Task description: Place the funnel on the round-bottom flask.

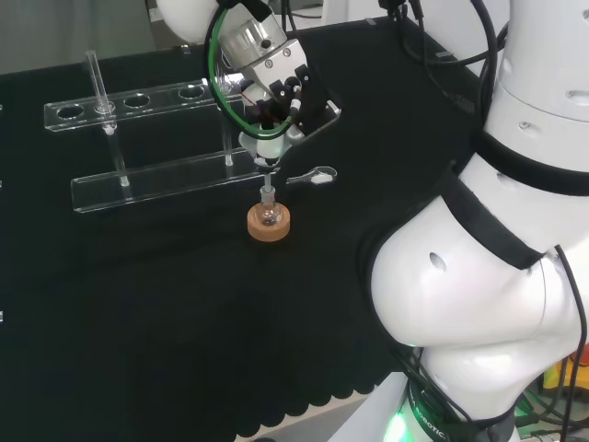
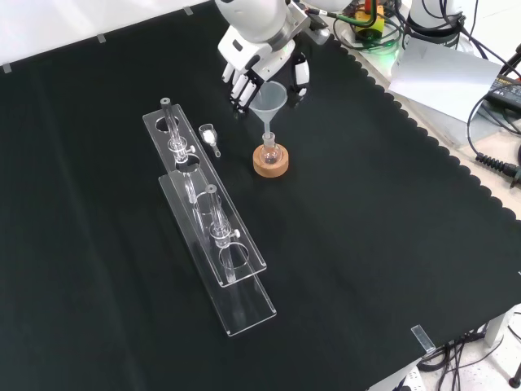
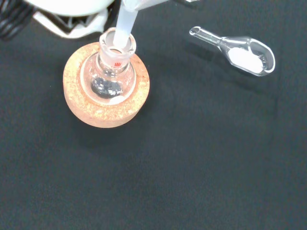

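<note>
A small round-bottom flask (image 2: 269, 150) stands upright in a cork ring (image 2: 270, 165) on the black cloth. The hand (image 2: 260, 59) hovers just above it, fingers and thumb curled round the cone of a clear funnel (image 2: 269, 99). The funnel's stem points straight down and its tip sits in the flask's mouth. In the head view the hand (image 1: 276, 97) holds the funnel (image 1: 267, 147) over the flask (image 1: 268, 212) and cork ring (image 1: 269, 228). The wrist view shows the stem (image 3: 125, 19) meeting the neck of the flask (image 3: 112, 72) in its cork ring (image 3: 108, 108).
A glass scoop (image 2: 210, 137) with white powder lies beside the flask, also visible as the scoop (image 3: 244, 50) up close. A long clear tube rack (image 2: 207, 216) stands to the left in the front view. The rack (image 1: 156, 138) lies behind the flask in the head view.
</note>
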